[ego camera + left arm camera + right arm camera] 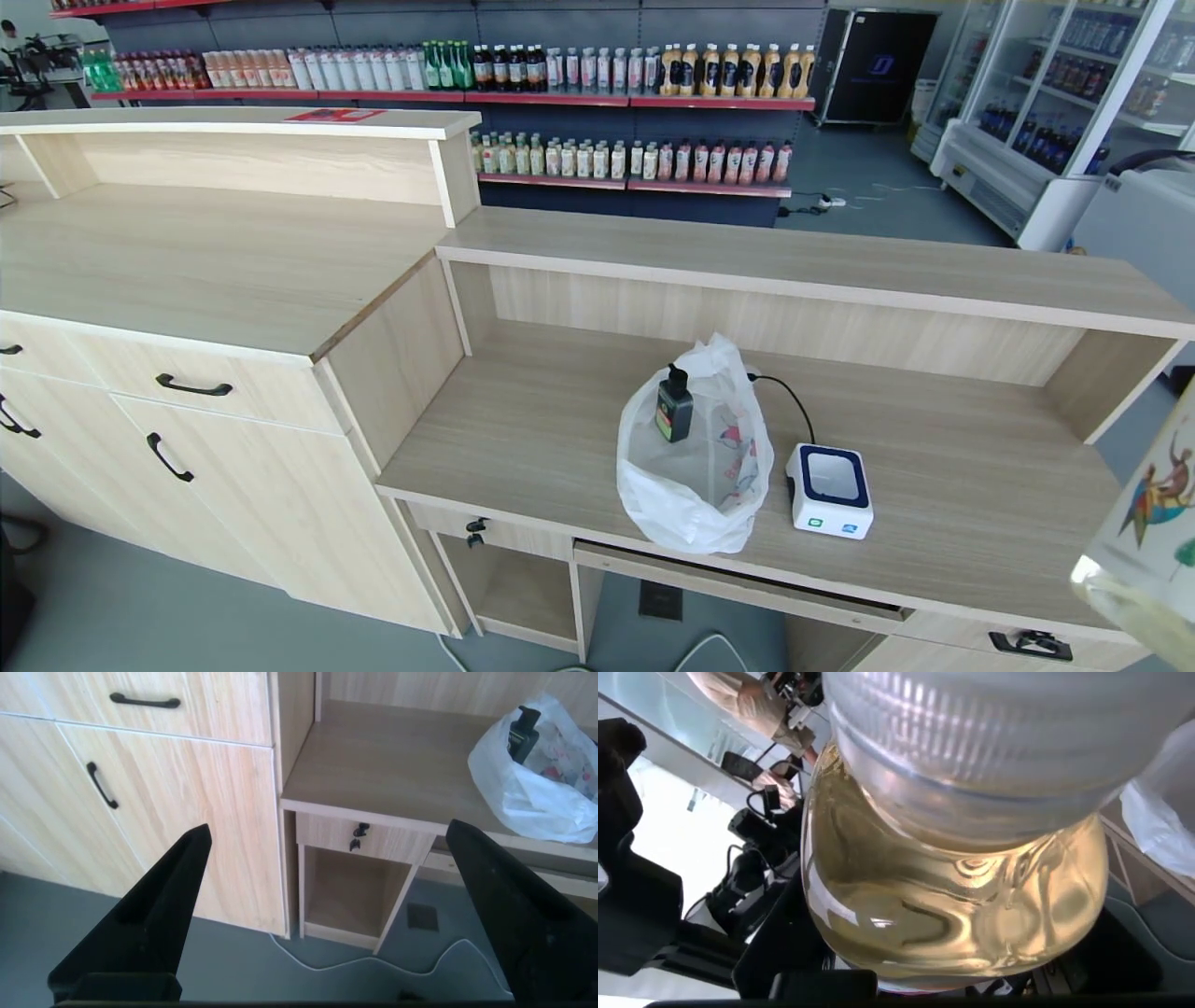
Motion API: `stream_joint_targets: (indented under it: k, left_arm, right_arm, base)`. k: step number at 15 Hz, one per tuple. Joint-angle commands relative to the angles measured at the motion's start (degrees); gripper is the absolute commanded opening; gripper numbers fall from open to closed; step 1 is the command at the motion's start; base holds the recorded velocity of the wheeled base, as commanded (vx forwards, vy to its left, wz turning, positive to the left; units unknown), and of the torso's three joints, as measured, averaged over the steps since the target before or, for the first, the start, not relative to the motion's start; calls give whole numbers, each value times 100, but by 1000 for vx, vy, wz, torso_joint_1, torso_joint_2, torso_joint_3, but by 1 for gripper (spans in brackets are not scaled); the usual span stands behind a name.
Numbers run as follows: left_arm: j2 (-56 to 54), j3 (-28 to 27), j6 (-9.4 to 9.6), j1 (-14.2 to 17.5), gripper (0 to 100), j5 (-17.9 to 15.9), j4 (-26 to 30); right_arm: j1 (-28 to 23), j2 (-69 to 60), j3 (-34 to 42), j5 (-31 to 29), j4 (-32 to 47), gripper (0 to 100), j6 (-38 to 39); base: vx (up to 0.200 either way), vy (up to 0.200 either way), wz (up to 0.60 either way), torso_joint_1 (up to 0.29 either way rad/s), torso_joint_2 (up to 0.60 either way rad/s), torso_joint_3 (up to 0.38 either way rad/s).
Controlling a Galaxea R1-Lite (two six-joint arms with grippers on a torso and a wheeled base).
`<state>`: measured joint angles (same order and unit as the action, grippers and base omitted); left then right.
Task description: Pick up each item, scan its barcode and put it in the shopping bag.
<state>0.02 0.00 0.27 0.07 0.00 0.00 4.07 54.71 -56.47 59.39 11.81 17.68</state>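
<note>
Checkout in mid-run: the counter [980,485] carries the white shopping bag [691,504] at the middle of its front edge, its mouth slack and open upward. We hold the large bottle [1144,541] of golden liquid in the air off the counter's front right corner. By our reckoning it is not yet scanned. Our right hand [952,952] is, we judge, clenched round the bottle, since nothing else bears it. The scanner [829,490] sits just beside the bag toward the right end, near the front edge, window up. Its cable [789,397] runs off behind the bag. A dark pump bottle [674,406] stands inside the bag against its far wall. Our left hand [327,915] hangs released, fingers wide apart, high in front of the counter.

We see several dangers. The bottle looks heavy and smooth, and its liquid may slosh on the swing in and loosen our hold. A low pass could nudge the scanner or drag the limp bag over the front edge. The barcode may face away from the window. Lowered carelessly, the bottle could fold the bag's mouth shut or topple the pump bottle.
</note>
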Motion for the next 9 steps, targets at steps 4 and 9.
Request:
stream_joint_targets:
  k: [4,9]
  left_arm:
    - [-2,0,0,1,100,0,0]
    - [-2,0,0,1,100,0,0]
  right_arm:
    - [23,409,-198,2,-12,0,-1]
    - [23,409,-84,2,-12,0,-10]
  base:
    - [0,0,0,0,0,0]
    - [0,0,0,0,0,0]
